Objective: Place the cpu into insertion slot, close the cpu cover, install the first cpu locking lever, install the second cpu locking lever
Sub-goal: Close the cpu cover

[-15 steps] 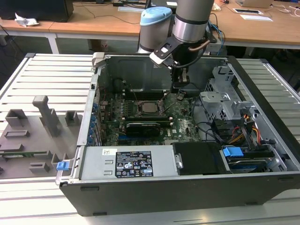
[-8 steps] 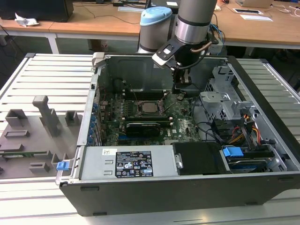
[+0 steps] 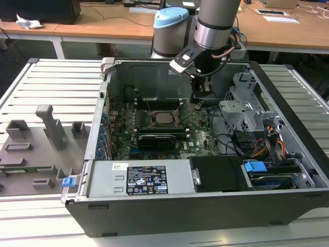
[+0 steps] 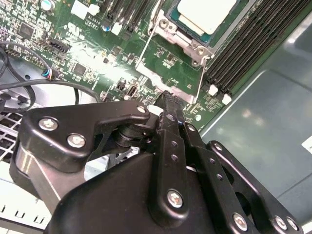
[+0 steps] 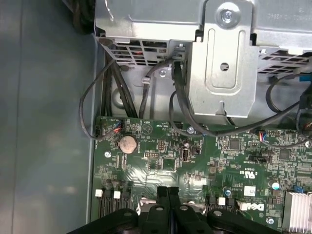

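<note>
On the exterior view's left, a grey tray (image 3: 31, 154) of printed holders lies on the slatted table (image 3: 56, 77). Just beside it, toward the right, stands the open case (image 3: 205, 206), with the green board (image 3: 200, 139) flat on its floor.

Near the middle of the board the cpu (image 3: 165, 118) sits in the slot (image 3: 177, 122), its pale metal face up. In the second wrist view the cover (image 4: 169, 28) stands open, swung away from the cpu (image 4: 204, 12), whose face lies uncovered. In the exterior view a thin wire lever (image 4: 146, 43) stands raised at the far left of the slot; whether the other is latched cannot be told. A long black card (image 3: 157, 139) lies just in front of the slot.

Just to the right of the slot, the gripper (image 3: 198, 104) hangs low over the board from the arm (image 3: 213, 25). Its fingers (image 4: 170, 126) are pressed together and nothing shows between them. The tip (image 4: 168, 97) is close to the free edge of the open cover; contact cannot be made out. In the first wrist view the closed gripper (image 5: 168, 191) points at the board near a coin battery (image 5: 127, 144).

Further right stands a metal drive cage (image 3: 247, 110), with cables (image 3: 267, 144) and blue clips (image 3: 255, 166) beyond it.
</note>
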`<control>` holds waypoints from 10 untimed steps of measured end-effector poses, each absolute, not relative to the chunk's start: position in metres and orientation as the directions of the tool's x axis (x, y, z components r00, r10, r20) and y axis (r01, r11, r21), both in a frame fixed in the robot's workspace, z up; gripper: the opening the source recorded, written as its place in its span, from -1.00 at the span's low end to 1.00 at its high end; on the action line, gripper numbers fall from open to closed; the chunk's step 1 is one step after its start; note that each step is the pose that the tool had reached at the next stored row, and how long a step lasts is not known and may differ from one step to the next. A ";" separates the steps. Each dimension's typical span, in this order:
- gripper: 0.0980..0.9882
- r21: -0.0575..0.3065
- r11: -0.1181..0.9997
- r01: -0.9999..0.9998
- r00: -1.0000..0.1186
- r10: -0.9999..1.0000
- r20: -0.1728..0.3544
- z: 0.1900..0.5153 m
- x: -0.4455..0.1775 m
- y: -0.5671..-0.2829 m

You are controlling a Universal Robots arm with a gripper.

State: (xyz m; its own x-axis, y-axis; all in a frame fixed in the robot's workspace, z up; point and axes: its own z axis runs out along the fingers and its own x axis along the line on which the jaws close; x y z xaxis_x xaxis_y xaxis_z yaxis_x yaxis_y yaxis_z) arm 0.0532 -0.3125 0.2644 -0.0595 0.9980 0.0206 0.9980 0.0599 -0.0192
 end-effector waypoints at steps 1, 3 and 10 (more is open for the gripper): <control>-0.98 -0.019 0.060 0.998 -0.060 0.998 0.020 0.264 0.054 -0.312; -0.98 -0.020 0.060 0.998 -0.060 0.998 0.019 0.264 0.055 -0.312; -0.98 -0.024 0.062 0.998 -0.062 0.998 0.011 0.259 0.061 -0.311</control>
